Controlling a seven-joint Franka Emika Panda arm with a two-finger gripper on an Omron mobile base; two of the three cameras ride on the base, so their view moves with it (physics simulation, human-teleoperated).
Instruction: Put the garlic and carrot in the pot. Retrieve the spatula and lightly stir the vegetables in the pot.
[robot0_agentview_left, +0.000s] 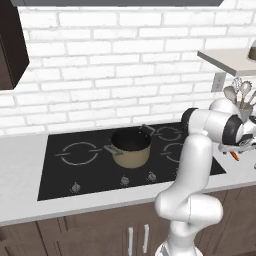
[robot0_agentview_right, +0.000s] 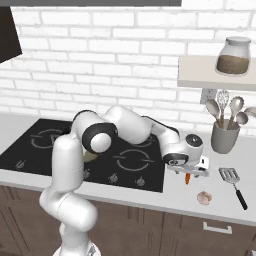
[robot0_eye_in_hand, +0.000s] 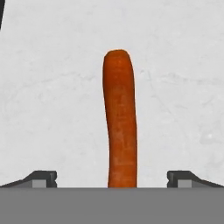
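The orange carrot (robot0_eye_in_hand: 120, 118) lies on the pale counter, midway between my gripper's (robot0_eye_in_hand: 113, 179) two wide-apart fingertips (robot0_eye_in_hand: 43, 178), and nothing is held. From the right base view the open gripper (robot0_agentview_right: 189, 172) hovers just over the carrot (robot0_agentview_right: 188, 179), right of the cooktop. The whitish garlic (robot0_agentview_right: 204, 198) rests near the counter's front edge, right of the carrot. Further right lies the grey slotted spatula (robot0_agentview_right: 232, 180). The tan pot (robot0_agentview_left: 131, 150) stands in the middle of the cooktop, its dark inside showing nothing in it. In the left base view the carrot's tip (robot0_agentview_left: 235, 155) peeks out under the hand.
A grey holder (robot0_agentview_right: 223, 136) with spoons and a whisk stands at the back right against the brick wall. Above it a shelf (robot0_agentview_right: 200, 75) carries a glass jar (robot0_agentview_right: 233, 56). The black cooktop (robot0_agentview_left: 75, 165) has knobs along its front edge.
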